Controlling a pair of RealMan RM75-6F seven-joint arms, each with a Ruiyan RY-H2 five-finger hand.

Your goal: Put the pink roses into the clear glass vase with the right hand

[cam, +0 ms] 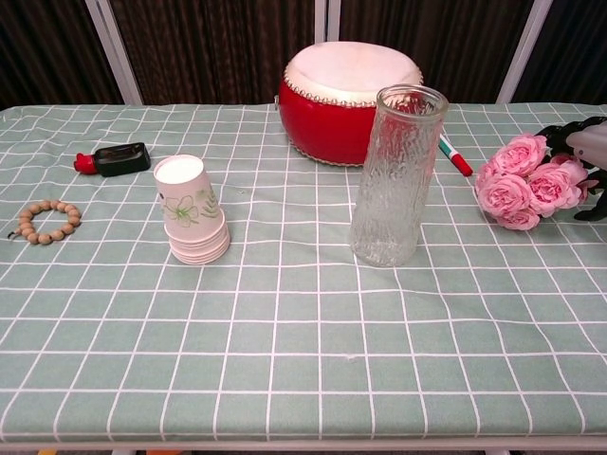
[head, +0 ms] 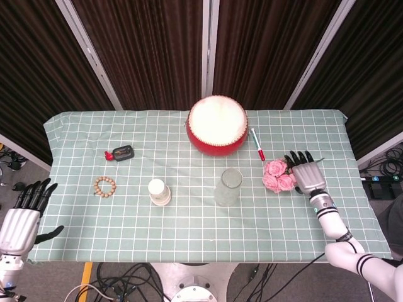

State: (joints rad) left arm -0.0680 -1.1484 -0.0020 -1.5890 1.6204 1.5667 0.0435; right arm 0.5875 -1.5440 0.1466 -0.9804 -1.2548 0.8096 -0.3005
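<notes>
The pink roses (head: 278, 175) (cam: 524, 183) lie on the table's right side, blooms pointing left. My right hand (head: 304, 172) (cam: 590, 150) hovers over their stems just right of the blooms, fingers apart, holding nothing. The clear glass vase (head: 228, 187) (cam: 395, 176) stands upright and empty near the table's middle, left of the roses. My left hand (head: 22, 214) hangs open off the table's front left corner, seen only in the head view.
A red drum (head: 216, 124) (cam: 350, 99) sits behind the vase. A red-and-white marker (head: 257, 145) (cam: 454, 156) lies between drum and roses. A stack of paper cups (head: 160, 192) (cam: 193, 221), a bead bracelet (head: 105, 185) (cam: 45, 222) and a black-and-red bottle (head: 120, 153) (cam: 114, 158) occupy the left half.
</notes>
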